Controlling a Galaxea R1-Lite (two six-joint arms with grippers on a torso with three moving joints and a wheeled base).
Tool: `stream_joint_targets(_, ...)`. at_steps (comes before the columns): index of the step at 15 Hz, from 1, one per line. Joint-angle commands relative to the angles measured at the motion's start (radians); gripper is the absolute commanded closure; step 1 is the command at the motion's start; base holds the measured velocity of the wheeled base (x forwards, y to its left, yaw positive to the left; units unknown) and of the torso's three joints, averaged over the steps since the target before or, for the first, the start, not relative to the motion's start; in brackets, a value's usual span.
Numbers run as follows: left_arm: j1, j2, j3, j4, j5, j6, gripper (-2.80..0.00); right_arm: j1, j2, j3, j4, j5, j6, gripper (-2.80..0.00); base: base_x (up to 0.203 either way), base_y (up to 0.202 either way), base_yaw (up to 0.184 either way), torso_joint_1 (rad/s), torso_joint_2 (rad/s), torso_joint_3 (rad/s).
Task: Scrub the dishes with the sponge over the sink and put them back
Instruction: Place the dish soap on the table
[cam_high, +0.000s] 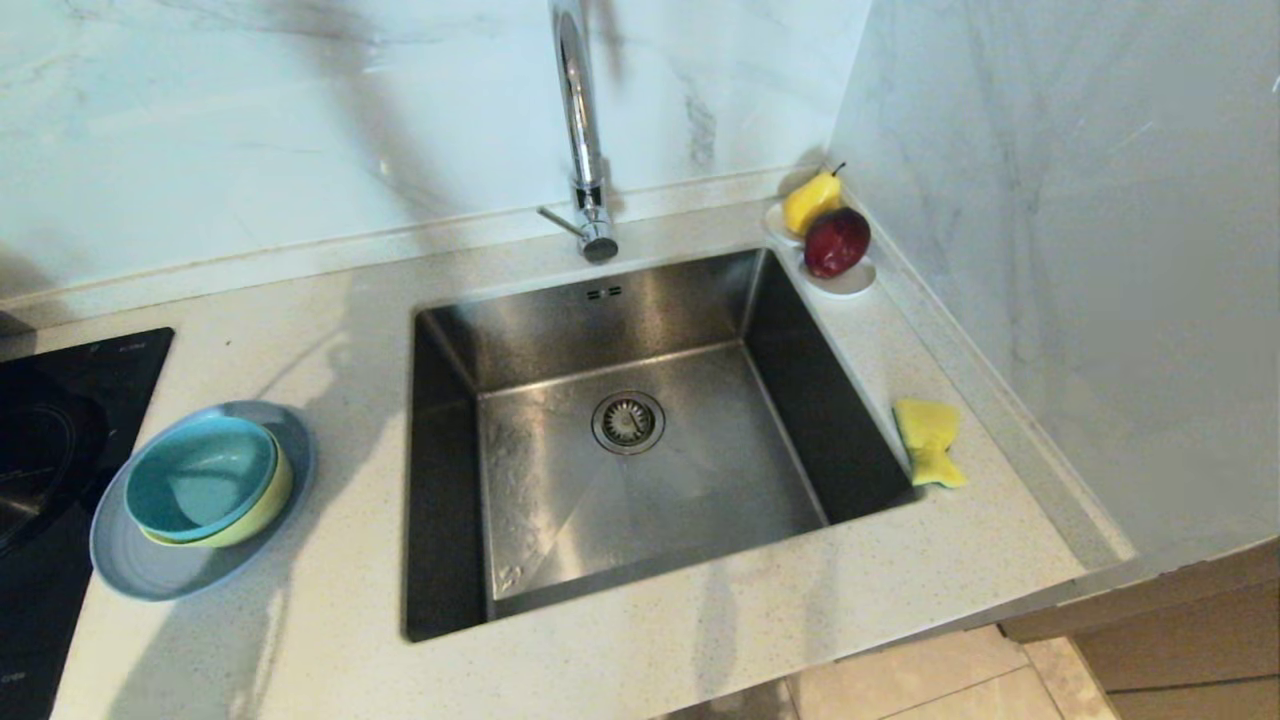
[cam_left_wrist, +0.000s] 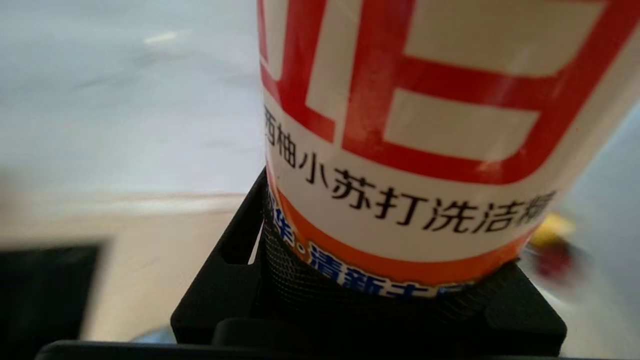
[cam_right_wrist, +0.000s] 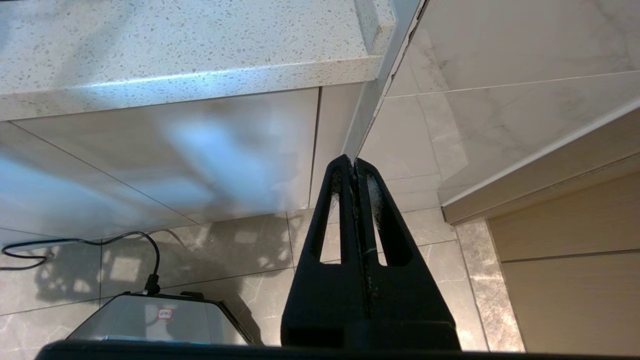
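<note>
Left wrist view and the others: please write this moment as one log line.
left hand: shut on detergent bottle | right hand: shut, parked below counter | sponge: right of sink | dishes: stacked left

The detergent bottle (cam_left_wrist: 415, 125) clamped in the left gripper (cam_left_wrist: 370, 300) runs off the frame above the claw, so its cap and shoulders cannot be seen. Behind the claw, the counter and a yellow-and-red smear are too blurred to identify. Both arms sit outside the head view.
</note>
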Motion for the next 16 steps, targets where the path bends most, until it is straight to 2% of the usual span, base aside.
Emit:
stream_joint_targets(1, 0.039, 0.033, 0.100, -0.069, 0.059, -0.021, 0.00, 0.000, -0.002, 0.000, 0.001, 0.002, 0.001, 0.00, 0.000, 0.000, 0.000, 0.000, 0.00, 0.000)
stream_joint_targets(4, 0.045, 0.098, 0.297, -0.362, 0.108, -0.024, 0.00, 0.000, -0.002, 0.000, 0.001, 0.002, -0.001, 0.00, 0.000, 0.000, 0.000, 0.000, 0.00, 0.000)
stream_joint_targets(6, 0.047, 0.170, 0.386, -0.502, 0.228, -0.018, 0.00, 0.000, -0.002, 0.000, 0.001, 0.000, 0.000, 0.00, 0.000, 0.000, 0.000, 0.000, 0.00, 0.000)
stream_joint_targets(8, 0.046, 0.232, 0.427, -0.556, 0.320, -0.017, 0.00, 0.000, -0.002, 0.000, 0.001, 0.000, -0.001, 0.00, 0.000, 0.000, 0.000, 0.000, 0.00, 0.000)
stream_joint_targets(10, 0.044, 0.288, 0.445, -0.595, 0.359, -0.027, 0.00, 0.000, -0.002, 0.000, 0.001, 0.002, 0.000, 0.00, 0.000, 0.000, 0.000, 0.000, 0.00, 0.000)
stream_joint_targets(16, 0.047, 0.499, 0.522, -0.900, 0.405, -0.028, 0.00, 0.000, -0.002, 0.000, 0.001, 0.002, -0.001, 0.00, 0.000, 0.000, 0.000, 0.000, 0.00, 0.000)
